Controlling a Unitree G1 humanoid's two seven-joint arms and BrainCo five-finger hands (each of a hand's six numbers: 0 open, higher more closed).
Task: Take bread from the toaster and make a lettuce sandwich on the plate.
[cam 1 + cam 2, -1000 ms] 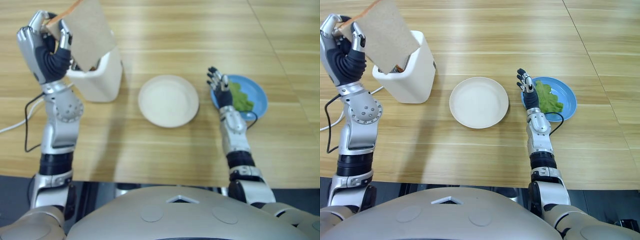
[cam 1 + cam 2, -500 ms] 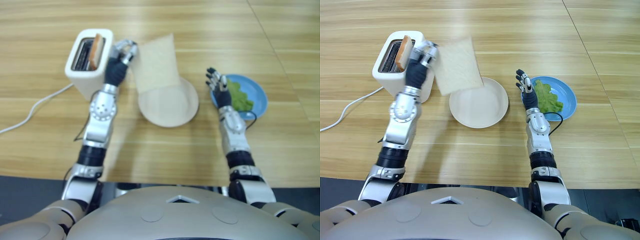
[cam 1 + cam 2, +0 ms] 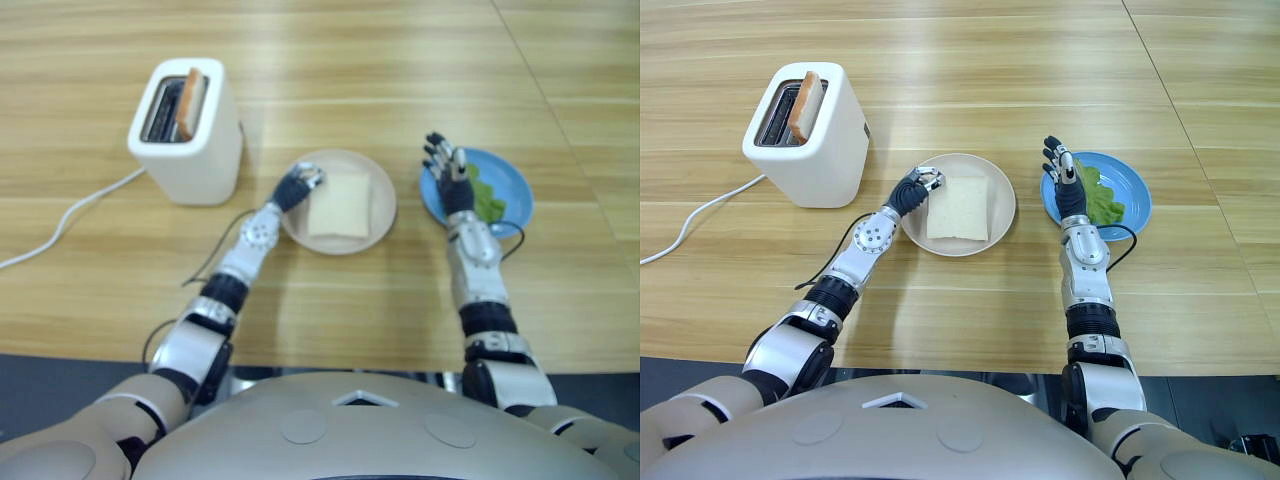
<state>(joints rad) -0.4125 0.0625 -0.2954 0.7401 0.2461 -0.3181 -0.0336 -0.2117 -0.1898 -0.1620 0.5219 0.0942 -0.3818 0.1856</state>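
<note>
Bread slice (image 3: 958,208) has dropped onto the centre plate (image 3: 1003,198), left hand (image 3: 910,192) pinching its corner; right hand (image 3: 1067,185) fingers spread by lettuce (image 3: 1102,202).

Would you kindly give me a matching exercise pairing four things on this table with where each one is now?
Things:
1. flat bread slice
2. upright bread slice
3. lettuce
4. left robot hand

Places:
A. on the blue plate
B. in the toaster
C. at the left rim of the beige plate
D. lying on the beige plate

Pairs: 1-D, 2-B, 3-A, 4-C.
</note>
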